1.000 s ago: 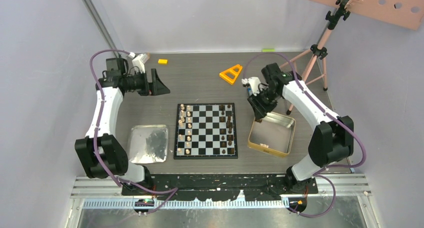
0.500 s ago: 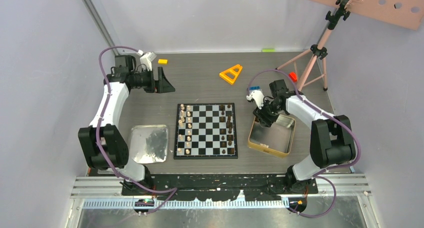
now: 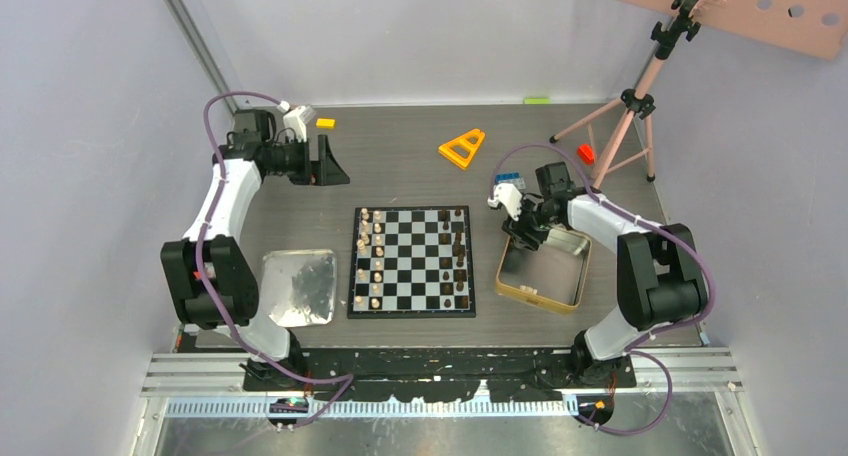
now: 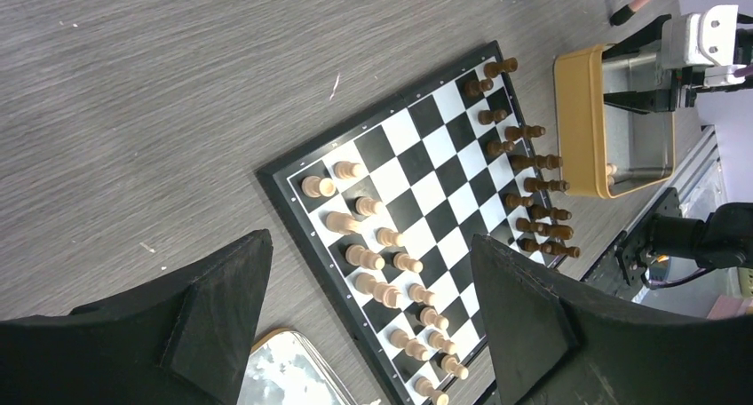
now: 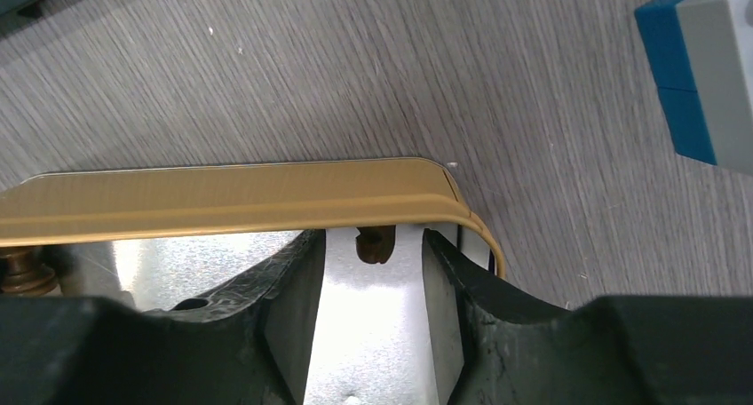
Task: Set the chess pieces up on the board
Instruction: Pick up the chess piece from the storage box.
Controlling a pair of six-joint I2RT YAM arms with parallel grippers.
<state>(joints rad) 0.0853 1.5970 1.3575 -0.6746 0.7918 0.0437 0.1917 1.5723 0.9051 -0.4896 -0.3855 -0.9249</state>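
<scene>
Lightness is likely making the dark chess piece (image 5: 375, 243) inside the tin's (image 5: 222, 196) rim tippy, so the half-open right gripper (image 5: 374, 267) straddling it is needing a gentle waist pinch.

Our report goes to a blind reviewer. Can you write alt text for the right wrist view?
The right gripper hangs open inside the gold-rimmed tin, its black fingers flanking a dark brown chess piece by the tin's wall. Grey wood-grain table lies beyond, with a blue brick at top right.
</scene>
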